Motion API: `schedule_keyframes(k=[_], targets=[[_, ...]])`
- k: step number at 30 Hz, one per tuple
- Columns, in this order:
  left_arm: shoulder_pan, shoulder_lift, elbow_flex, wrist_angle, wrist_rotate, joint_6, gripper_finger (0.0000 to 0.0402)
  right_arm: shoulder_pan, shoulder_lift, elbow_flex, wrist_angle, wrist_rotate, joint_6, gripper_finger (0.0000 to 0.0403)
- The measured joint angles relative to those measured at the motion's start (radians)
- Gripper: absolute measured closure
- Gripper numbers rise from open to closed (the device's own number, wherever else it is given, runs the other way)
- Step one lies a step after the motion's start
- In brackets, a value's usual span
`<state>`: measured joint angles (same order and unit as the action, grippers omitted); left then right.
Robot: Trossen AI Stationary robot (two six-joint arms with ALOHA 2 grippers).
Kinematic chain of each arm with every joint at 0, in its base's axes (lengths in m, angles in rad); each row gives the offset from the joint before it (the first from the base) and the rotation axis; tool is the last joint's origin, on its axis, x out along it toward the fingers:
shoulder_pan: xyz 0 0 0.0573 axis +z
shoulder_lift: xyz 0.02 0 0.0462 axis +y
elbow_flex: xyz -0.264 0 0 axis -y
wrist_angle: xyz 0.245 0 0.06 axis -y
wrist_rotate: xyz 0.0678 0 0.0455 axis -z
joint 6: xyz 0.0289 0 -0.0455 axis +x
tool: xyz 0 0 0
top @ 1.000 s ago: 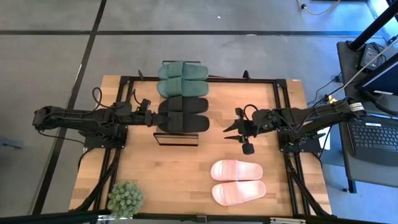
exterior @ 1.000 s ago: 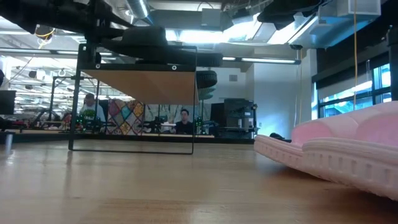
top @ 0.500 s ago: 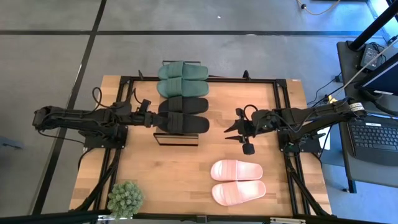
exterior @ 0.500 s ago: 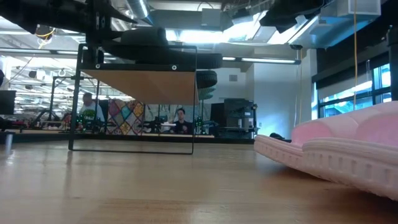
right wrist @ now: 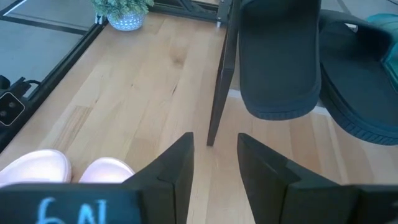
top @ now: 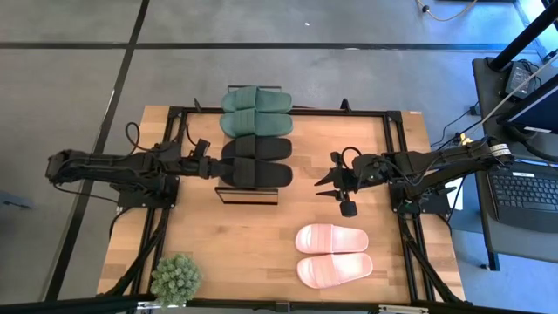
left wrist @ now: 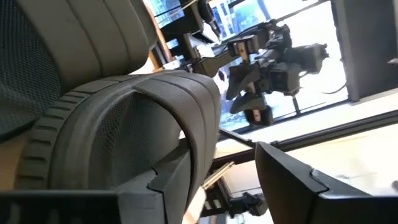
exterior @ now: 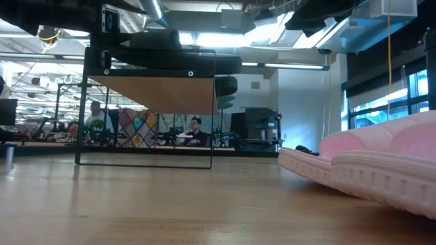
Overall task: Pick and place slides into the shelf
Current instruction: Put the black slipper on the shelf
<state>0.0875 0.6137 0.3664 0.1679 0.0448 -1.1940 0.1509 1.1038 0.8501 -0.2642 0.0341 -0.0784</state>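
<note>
Four slides already lie on the shelf point(top: 248, 194): the dark green pair point(top: 255, 111) at its far end and the black pair point(top: 255, 160) just nearer, side by side along the plank top. The pink pair point(top: 333, 255) rests on the bench point(top: 253, 253), well apart from the shelf, on the right arm's side. The left end effector point(top: 212, 166) stands at the toe end of the nearer black slide point(left wrist: 124, 143); in the left wrist view its fingers point(left wrist: 292, 180) are spread, one on each side of the slide's edge with a gap showing, so the slide appears released rather than pinched.

To finish this step well, the fingers should probably clear the slide fully before the arm draws straight back, so that the sole is not dragged off the plank; the heel already overhangs the shelf on the opposite side, and a sideways nudge could tip it.

The right end effector point(top: 330, 183) waits above the bench between shelf and pink pair, fingers point(right wrist: 168, 168) parted and holding nothing.

The small potted plant point(top: 175, 278) sits at the bench's near left corner.
</note>
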Motion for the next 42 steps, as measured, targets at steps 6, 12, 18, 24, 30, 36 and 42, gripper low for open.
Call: schedule_keyframes(k=[6,12,18,24,30,36,42], targets=[[0.000,-0.039,0.000,0.001,-0.001,-0.009,0.0232,0.000,0.000,0.000,-0.002,0.000,0.000,0.0278],[0.000,-0.027,0.000,0.000,-0.004,-0.017,0.0236,0.000,0.000,0.000,-0.002,0.000,0.004,0.0278],[-0.001,-0.012,0.000,-0.002,-0.001,-0.002,0.0236,0.000,0.000,0.000,-0.003,0.000,0.019,0.0278],[-0.001,-0.012,0.000,-0.005,0.015,0.016,0.0236,0.000,0.000,0.000,-0.003,0.000,0.019,0.0278],[-0.002,-0.012,0.001,-0.061,-0.010,0.015,0.0236,0.000,0.000,0.000,-0.004,0.000,0.018,0.0278],[-0.002,-0.012,0.001,-0.076,-0.022,-0.008,0.0236,0.000,0.000,0.000,-0.012,0.000,0.018,0.0278],[-0.002,-0.012,0.001,-0.078,-0.023,-0.028,0.0236,0.000,0.000,0.000,-0.012,0.000,0.018,0.0278]])
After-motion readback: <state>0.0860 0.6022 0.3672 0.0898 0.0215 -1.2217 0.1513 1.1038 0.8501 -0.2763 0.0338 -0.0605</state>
